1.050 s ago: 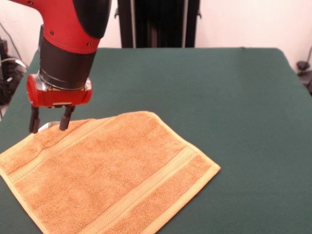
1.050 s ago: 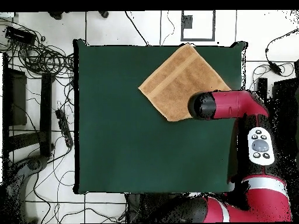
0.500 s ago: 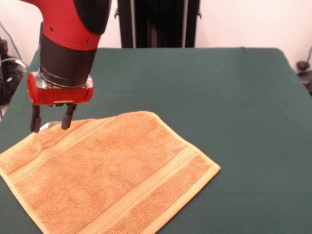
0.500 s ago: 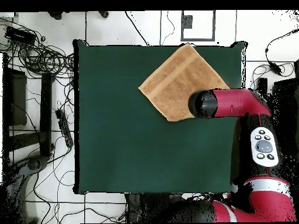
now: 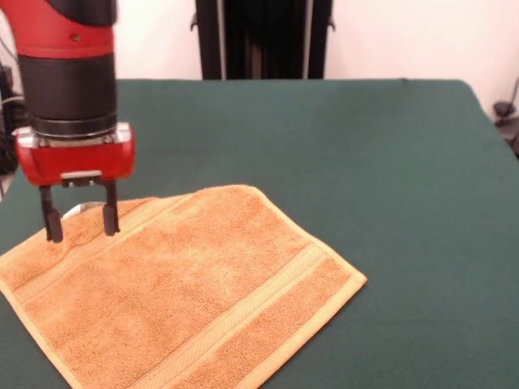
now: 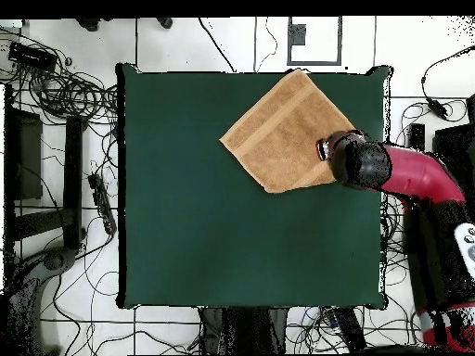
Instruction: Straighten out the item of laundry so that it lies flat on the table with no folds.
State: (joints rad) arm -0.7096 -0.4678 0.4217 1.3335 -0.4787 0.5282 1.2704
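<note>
Towel lying nearly flat at table corner, one corner folded under. Gripper hovering over towel's corner, fingers parted, gripping nothing. Little remaining.

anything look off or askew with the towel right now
The towel lies nearly flat with one corner folded under, and askew: turned diagonal to the table edges, one corner at the table's edge in the overhead view. The open gripper hangs over a corner.
</note>
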